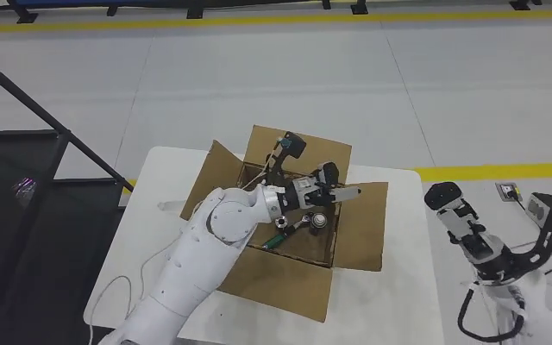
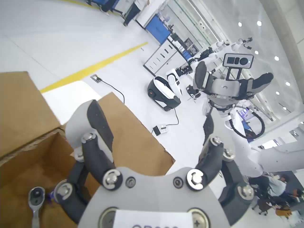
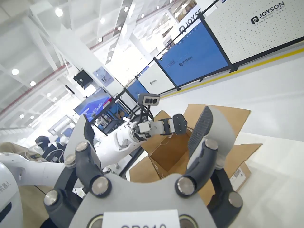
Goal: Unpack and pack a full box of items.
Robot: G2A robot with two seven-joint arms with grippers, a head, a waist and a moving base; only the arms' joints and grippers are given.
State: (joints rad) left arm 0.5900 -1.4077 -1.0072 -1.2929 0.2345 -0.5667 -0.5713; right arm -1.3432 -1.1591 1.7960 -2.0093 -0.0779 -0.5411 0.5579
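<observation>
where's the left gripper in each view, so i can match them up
Top view: left gripper over the open cardboard box, jaws apart.
Left wrist view: the gripper close up, box flaps behind it.
Right wrist view: the gripper farther off, above the box.
Shared landmark: the cardboard box.

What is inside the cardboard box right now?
A green-handled ratchet wrench and two small round metal items. The left gripper hangs over the box, hiding part of its floor.

I see the white table (image 1: 162,185) bearing one thing directly, an open cardboard box (image 1: 362,226) set toward its far edge, its four flaps spread outward.
</observation>
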